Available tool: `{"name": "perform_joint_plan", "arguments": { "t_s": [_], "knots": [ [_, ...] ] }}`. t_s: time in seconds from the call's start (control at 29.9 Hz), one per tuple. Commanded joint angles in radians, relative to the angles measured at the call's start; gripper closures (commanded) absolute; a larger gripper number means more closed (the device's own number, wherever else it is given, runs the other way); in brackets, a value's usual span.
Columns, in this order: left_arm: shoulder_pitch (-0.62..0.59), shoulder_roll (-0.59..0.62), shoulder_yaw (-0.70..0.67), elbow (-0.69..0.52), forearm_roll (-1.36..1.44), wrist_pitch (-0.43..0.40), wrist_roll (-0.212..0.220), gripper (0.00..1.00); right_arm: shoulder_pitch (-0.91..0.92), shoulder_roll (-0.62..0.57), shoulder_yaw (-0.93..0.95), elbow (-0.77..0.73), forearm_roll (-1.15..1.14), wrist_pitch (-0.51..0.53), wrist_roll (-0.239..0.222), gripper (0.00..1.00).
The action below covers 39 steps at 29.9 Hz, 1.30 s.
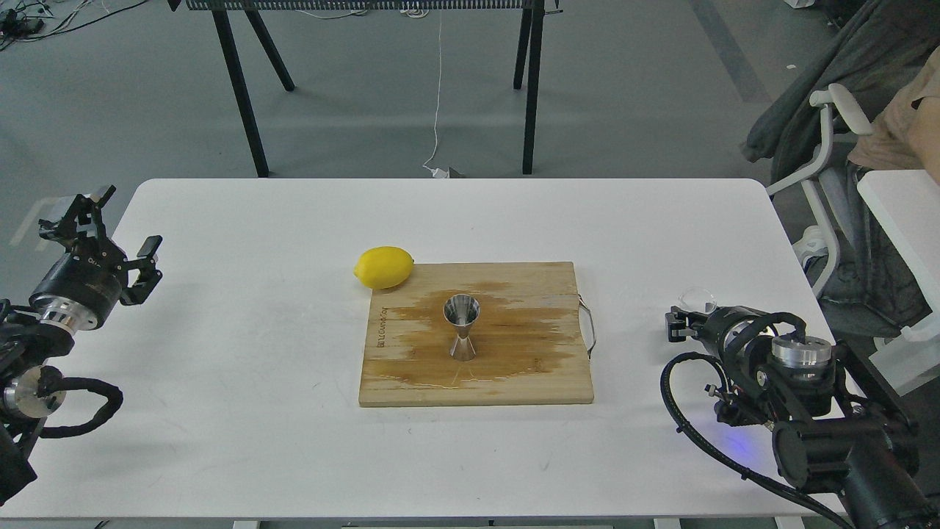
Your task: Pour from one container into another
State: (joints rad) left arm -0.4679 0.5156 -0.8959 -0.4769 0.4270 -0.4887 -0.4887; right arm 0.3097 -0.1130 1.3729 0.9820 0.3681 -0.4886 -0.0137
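1. The white table [220, 382] carries everything, with both black arms reaching over its left and right edges
2. The wooden cutting board [514, 375] lies flat near the table's centre, slightly toward the front edge; a dark wet stain spreads across its middle, and a thin metal handle sticks out from its right side
3. The left gripper [117, 235] hovers over the table's left edge, fingers spread apart and holding nothing
4. The right gripper [679, 323] sits near the table's right edge, well apart from the board; I cannot tell whether its fingers are together or apart (it is seen dark and end-on)
5. The lemon [384, 267] rests on the table, touching the board's back-left corner
6. The steel jigger [462, 327] stands upright at the middle of the board, inside the stain
7. The clear cup [697, 299] shows just behind the right gripper's tip, close to the table's right edge; whether the gripper holds it cannot be made out
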Motion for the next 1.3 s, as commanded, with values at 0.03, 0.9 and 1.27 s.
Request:
{"name": "perform_joint_plan", "arguments": {
  "t_s": [0.03,0.9,1.27],
  "knots": [
    [0.000,0.001,0.000,0.000,-0.001,0.000,0.000,0.01,-0.003,0.001,0.000,0.006,0.002,0.000,0.000,0.36],
    [0.000,-0.006,0.000,0.000,0.001,0.000,0.000,0.01,-0.027,-0.030,0.018,0.171,0.005,0.000,0.001,0.04],
    [-0.003,-0.003,0.000,0.015,0.001,0.000,0.000,0.01,-0.014,-0.099,0.012,0.337,-0.012,0.000,0.014,0.01]
  ]
}}
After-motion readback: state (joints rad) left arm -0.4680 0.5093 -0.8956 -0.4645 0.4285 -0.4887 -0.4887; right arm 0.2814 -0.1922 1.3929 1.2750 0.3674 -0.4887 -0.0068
